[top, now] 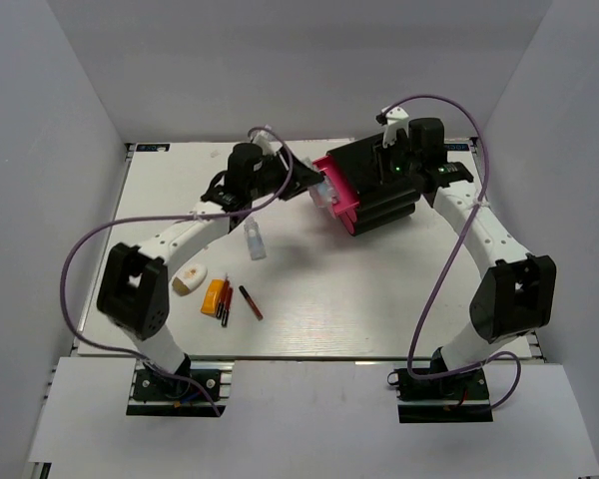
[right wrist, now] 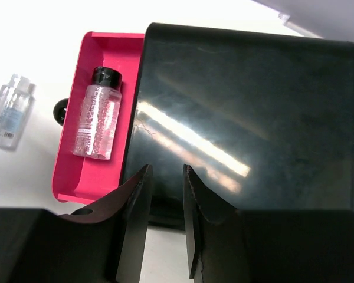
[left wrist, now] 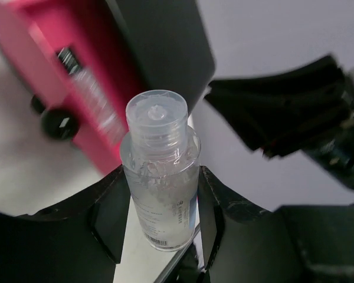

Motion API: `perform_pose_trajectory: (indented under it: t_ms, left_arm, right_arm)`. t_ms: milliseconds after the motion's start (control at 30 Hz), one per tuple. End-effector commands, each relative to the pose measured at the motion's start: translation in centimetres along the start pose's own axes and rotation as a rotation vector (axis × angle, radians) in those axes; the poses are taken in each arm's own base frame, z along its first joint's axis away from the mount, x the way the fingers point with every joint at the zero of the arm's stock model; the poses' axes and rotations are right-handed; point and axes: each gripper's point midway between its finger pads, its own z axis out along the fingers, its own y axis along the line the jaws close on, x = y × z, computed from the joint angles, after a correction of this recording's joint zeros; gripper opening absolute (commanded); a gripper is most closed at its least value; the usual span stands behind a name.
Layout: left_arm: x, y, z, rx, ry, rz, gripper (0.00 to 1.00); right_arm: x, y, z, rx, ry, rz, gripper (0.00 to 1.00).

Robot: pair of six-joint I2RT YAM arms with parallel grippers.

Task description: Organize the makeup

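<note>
- Left gripper (left wrist: 160,197) clamps a clear bottle (left wrist: 161,177) by its body, just beside the open pink drawer (top: 331,192) of the black box (top: 384,190).
- Right gripper (right wrist: 165,203) sits over the box top, jaws narrow with nothing between them.
- Black-capped bottle (right wrist: 97,115) lies flat inside the drawer.
- Third bottle (top: 255,241) is on the counter (top: 379,299), left of the box and near it.
- Orange tube (top: 214,296), red pencil (top: 226,297), dark pencil (top: 251,302) and white-tan piece (top: 188,281) are grouped on the counter, well apart from the box, to its near left.
</note>
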Motion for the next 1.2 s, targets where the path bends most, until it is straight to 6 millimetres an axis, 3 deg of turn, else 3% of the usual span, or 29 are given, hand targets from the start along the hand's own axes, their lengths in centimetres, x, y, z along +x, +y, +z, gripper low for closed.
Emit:
perform_pose_trajectory:
  t_ms: [0,33,100,133,233,533,767,900,1167]
  left_arm:
    - [-3.6,-6.8,0.8,0.214,-0.071,0.041,0.04]
    - [-4.0,-5.7,2.0,0.196,-0.068,0.025,0.04]
    - [-5.2,-6.7,2.8,0.213,-0.083,0.029,0.05]
    - [-4.9,-5.7,3.9,0.190,-0.070,0.018,0.05]
    - [-5.5,-5.3,5.1,0.170,-0.074,-0.002,0.05]
    - [-5.1,-3.8,6.4,0.121,-0.042,-0.036,0.11]
    - [-4.0,-2.7,7.5,0.083,-0.001,-0.064,0.25]
    - [-3.9,-2.3,8.1,0.067,0.011,-0.075,0.48]
    - [-4.2,-2.4,8.5,0.053,0.015,-0.085,0.63]
  right_arm:
    - [-2.4,-0.9,-1.7,0.045,-0.093,-0.005,0.34]
    - [-2.5,-1.1,-1.8,0.049,-0.096,-0.004,0.34]
    - [-2.6,-1.4,-2.1,0.057,-0.104,0.000,0.34]
    - [-2.6,-1.5,-2.2,0.058,-0.105,0.001,0.34]
    - [-2.3,-1.9,-2.3,0.063,-0.105,0.008,0.34]
    - [-2.2,-2.9,-2.3,0.069,-0.106,0.026,0.34]
    - [-2.2,-3.0,-2.3,0.069,-0.105,0.028,0.34]
    - [-2.2,-3.0,-2.3,0.066,-0.107,0.029,0.34]
    - [-2.3,-3.4,-2.4,0.076,-0.110,0.030,0.35]
